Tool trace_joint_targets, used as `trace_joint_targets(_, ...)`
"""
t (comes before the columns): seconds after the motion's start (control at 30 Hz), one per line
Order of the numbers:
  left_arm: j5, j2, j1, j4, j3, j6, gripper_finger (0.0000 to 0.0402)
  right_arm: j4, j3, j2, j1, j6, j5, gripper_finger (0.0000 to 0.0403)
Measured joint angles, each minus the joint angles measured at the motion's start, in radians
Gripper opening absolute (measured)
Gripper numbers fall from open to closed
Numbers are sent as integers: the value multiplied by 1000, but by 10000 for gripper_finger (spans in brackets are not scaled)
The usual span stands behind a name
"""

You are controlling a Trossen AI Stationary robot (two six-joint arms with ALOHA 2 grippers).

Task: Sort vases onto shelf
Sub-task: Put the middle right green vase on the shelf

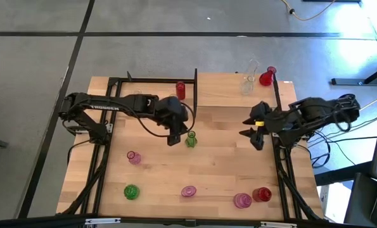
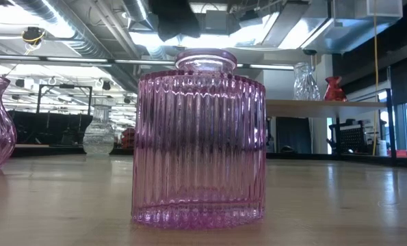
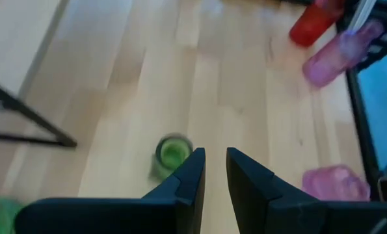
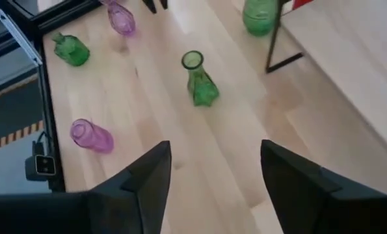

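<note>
Two grippers hover over the table: the left gripper (image 1: 173, 140), fingers narrow and empty, beside a green vase (image 1: 191, 139), the right gripper (image 1: 254, 135) wide, empty, near the shelf (image 1: 229, 85), likely awaiting pickups.

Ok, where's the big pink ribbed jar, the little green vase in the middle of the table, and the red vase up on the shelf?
Pink ribbed glass jar (image 2: 198, 154): low view, middle of its body.
Small green glass vase (image 4: 198, 80): right wrist view, on its neck and shoulder.
Red glass vase (image 1: 267, 77): high view, on its body, on the shelf.
</note>
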Motion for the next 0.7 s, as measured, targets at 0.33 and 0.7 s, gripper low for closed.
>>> trace_joint_targets(0.33,-11,11,8,53,-76,12,95,382,-288,-25,0,29,-88,205)
trace_joint_targets(0.7,59,87,118,118,-136,-96,178,461,-333,-27,0,102,-93,205)
